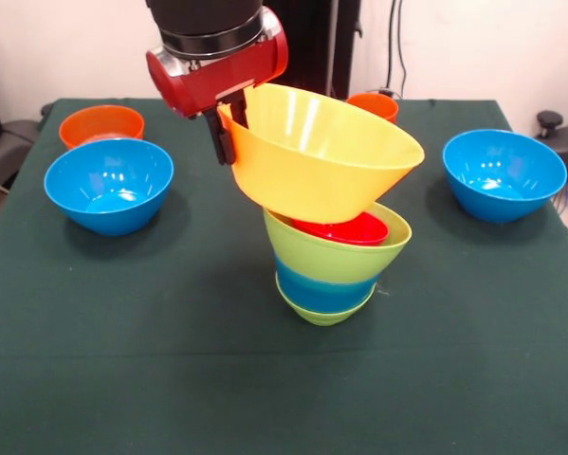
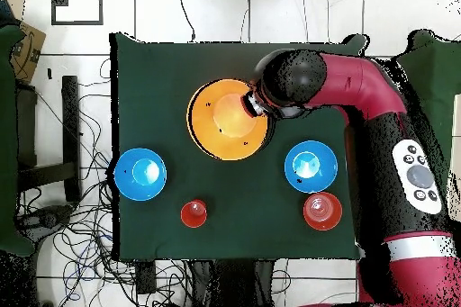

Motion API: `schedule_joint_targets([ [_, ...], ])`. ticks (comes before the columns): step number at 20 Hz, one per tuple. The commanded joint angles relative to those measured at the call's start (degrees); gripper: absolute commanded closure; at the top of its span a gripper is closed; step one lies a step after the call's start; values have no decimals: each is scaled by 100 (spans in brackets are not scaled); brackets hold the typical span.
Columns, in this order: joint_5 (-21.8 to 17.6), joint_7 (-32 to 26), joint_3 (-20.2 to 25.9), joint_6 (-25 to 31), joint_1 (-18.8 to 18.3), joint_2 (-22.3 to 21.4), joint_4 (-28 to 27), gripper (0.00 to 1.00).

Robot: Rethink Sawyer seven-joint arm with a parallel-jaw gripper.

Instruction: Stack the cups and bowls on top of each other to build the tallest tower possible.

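Observation:
My gripper (image 1: 229, 125) is shut on the near-left rim of the largest yellow bowl (image 1: 321, 156) and holds it tilted right over the tower (image 1: 329, 275). The tower is a small green bowl at the bottom, a blue bowl (image 1: 321, 289), a large lime bowl (image 1: 333, 254) and a small red bowl (image 1: 345, 229) inside the lime one. The yellow bowl's base is at the lime rim; I cannot tell if it touches. In the overhead view the yellow bowl (image 2: 230, 121) hides the tower, with the gripper (image 2: 257, 105) at its rim. No yellow-green cup shows.
A blue bowl (image 1: 108, 185) (image 2: 311, 166) and an orange bowl (image 1: 100, 124) (image 2: 322, 212) stand at the left of the front view. Another blue bowl (image 1: 503, 173) (image 2: 141, 174) stands at the right. A small orange vessel (image 1: 374, 104) (image 2: 194, 213) stands behind the tower, partly hidden.

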Motion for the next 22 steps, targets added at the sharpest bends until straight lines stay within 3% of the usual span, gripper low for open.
schedule_joint_targets([
  [1, -162, -164, -84, 548, 207, 391, -66, 100],
  [22, -362, -135, -130, -91, 146, 453, 105, 100],
])
